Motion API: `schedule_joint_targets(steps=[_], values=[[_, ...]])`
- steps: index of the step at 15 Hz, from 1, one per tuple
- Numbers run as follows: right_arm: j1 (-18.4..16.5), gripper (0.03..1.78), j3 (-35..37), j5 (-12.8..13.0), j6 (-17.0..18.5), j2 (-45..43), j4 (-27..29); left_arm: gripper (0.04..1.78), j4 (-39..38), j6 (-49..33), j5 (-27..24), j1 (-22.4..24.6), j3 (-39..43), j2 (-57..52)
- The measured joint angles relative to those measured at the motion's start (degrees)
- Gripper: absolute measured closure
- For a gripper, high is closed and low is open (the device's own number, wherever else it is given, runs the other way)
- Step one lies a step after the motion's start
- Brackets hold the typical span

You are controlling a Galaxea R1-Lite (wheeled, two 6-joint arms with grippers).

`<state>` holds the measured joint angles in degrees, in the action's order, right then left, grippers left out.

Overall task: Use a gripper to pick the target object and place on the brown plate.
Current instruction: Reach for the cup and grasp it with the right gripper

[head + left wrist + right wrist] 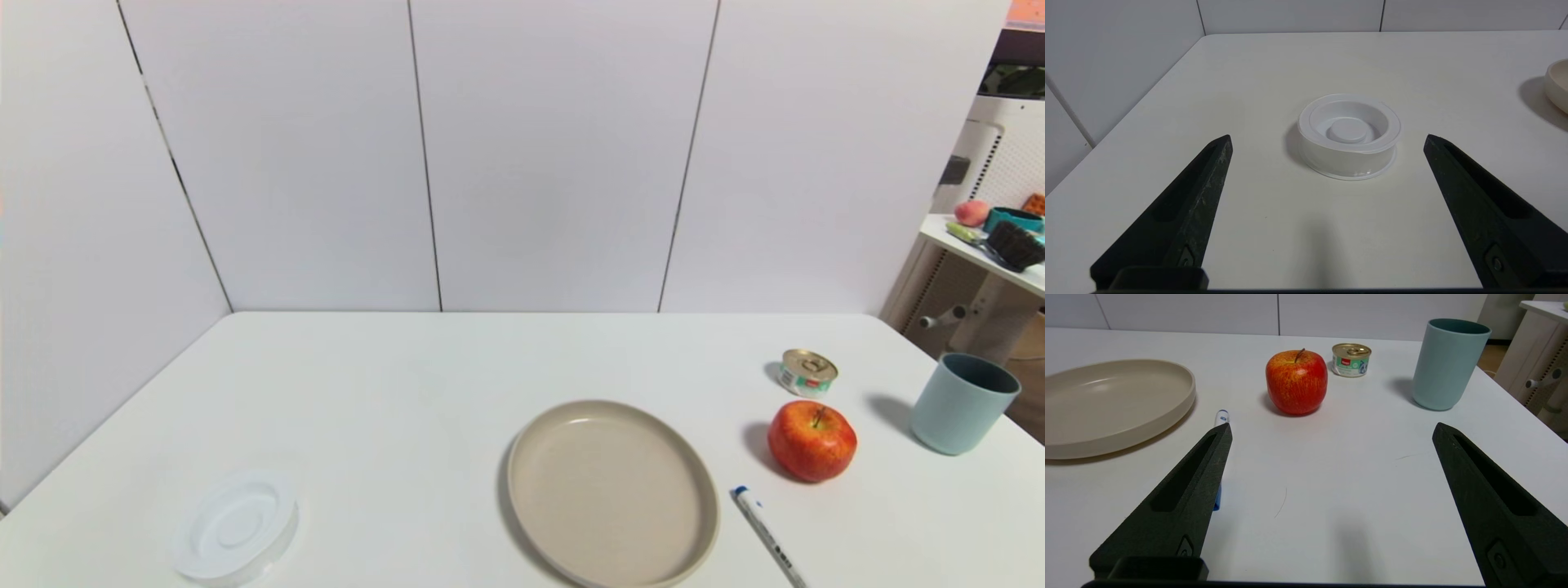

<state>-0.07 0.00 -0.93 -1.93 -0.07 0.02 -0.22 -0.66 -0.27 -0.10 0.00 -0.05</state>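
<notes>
Black right hand [1331,430] wide open, empty

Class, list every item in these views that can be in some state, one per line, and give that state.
Cup: upright, nothing visible inside, on the table.
Brown plate: bare, flat on the table.
Apple: stem up, resting.
Can: lid sealed, upright.
Pen: capped, lying flat.
White dish: empty.
Left gripper: open.
Right gripper: open.
</notes>
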Motion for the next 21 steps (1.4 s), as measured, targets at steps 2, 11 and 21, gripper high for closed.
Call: schedule_joint_targets(steps=[2,11,21], values=[[0.0,0.12,0.0,0.1,-0.4,0.5,0.2,0.13,0.0,0.0,0.0,0.0,0.0,0.0],[-2.7,0.12,-30.6,0.2,6.4,39.3,2.5,0.13,0.0,0.0,0.0,0.0,0.0,0.0],[-19.7,0.12,-84.7,-0.8,12.2,90.1,37.6,0.13,0.0,0.0,0.0,0.0,0.0,0.0]])
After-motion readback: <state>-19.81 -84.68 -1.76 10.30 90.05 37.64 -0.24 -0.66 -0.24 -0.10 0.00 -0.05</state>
